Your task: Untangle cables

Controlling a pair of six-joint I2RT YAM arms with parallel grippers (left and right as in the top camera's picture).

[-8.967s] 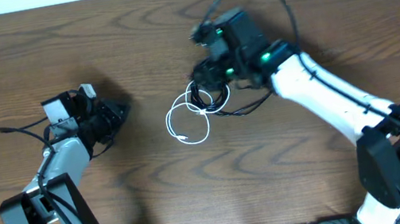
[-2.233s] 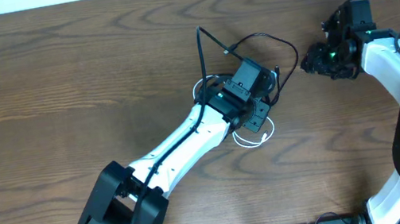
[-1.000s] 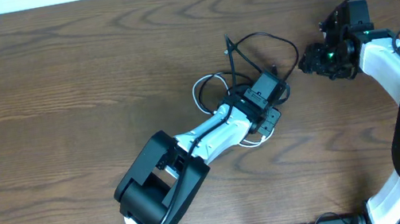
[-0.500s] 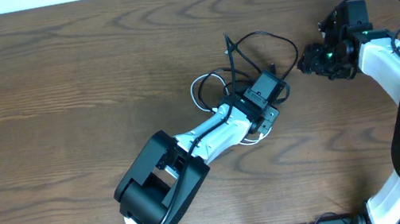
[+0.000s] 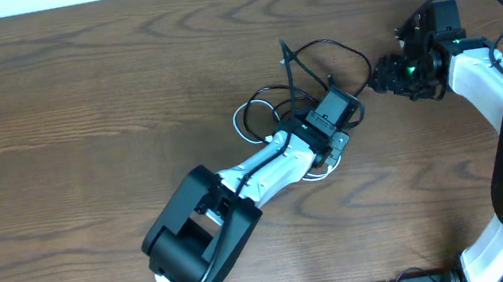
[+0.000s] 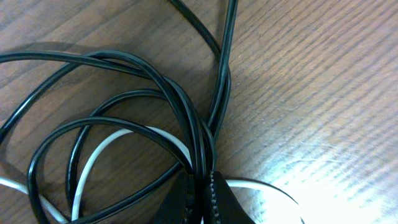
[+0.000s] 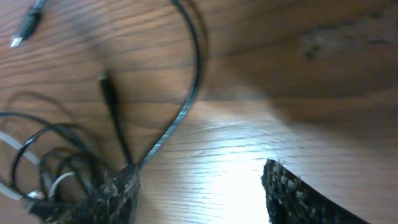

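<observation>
A thin black USB-type cable [image 6: 202, 134] and a thin white cable [image 6: 130, 130] lie tangled in loose loops mid-way across a dark wood-grain counter [image 5: 74, 108]. One black plug end points toward the far edge. The left gripper [image 6: 200, 190], pressed together, pinches black strands. The right gripper [image 7: 199, 193] is spread, just right of the tangle.

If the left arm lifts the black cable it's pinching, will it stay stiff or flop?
Probably floppy: the black cable lies in loose curved loops, so it should droop from the left gripper. Likely light, being so thin. Its loops cross the white cable, which may drag along.
</observation>
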